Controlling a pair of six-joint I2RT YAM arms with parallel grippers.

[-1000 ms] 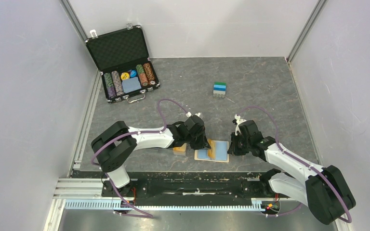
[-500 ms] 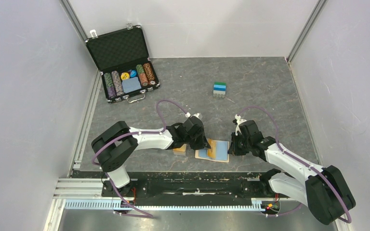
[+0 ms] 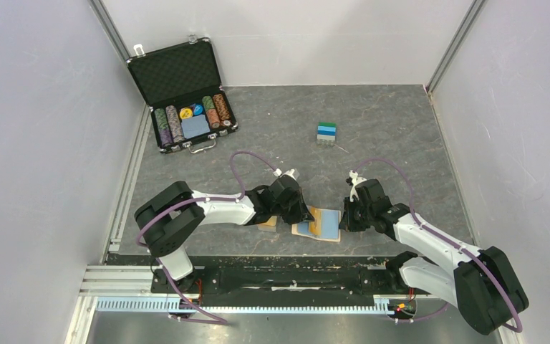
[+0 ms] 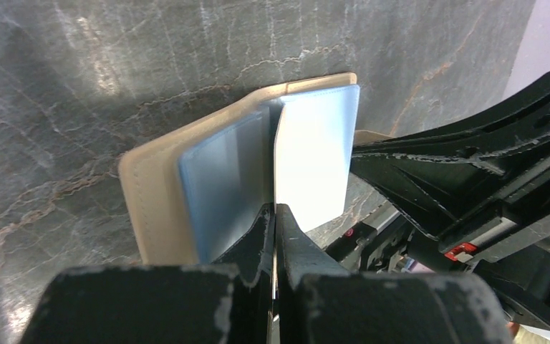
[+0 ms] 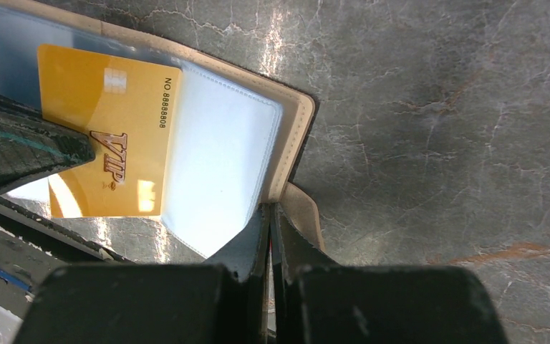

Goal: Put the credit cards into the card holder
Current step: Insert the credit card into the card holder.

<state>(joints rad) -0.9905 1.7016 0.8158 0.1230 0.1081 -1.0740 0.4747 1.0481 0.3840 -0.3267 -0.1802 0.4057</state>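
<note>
At the near edge of the table (image 3: 401,143), about the middle, the card holder (image 3: 327,233) lies open and flat, tan rim outward and 2 pale blue clear sleeves facing up. The left gripper (image 3: 306,215) reaches over it from the left with its fingers (image 4: 258,236) pressed together on a gold card (image 5: 107,143), which carries "VIP" and a number in dark print. From the left wrist the card (image 4: 308,158) stands on edge, its far end down where the 2 sleeves of the card holder (image 4: 150,208) meet. I cannot tell whether it has gone into a slot.

The right gripper (image 3: 346,218) comes in from the right, its fingers (image 5: 258,236) clamped on the card holder's (image 5: 297,136) near right rim, just beside a small tan tab. A small orange box (image 3: 267,223) sits just left of the card holder, partly hidden under the left arm.

Farther back, right of centre and well apart from both arms, stands a small stack (image 3: 326,132) banded blue, green and white, too small to make out. In the far left corner a black chip case (image 3: 186,100) lies with its lid raised, showing rows of chips.
</note>
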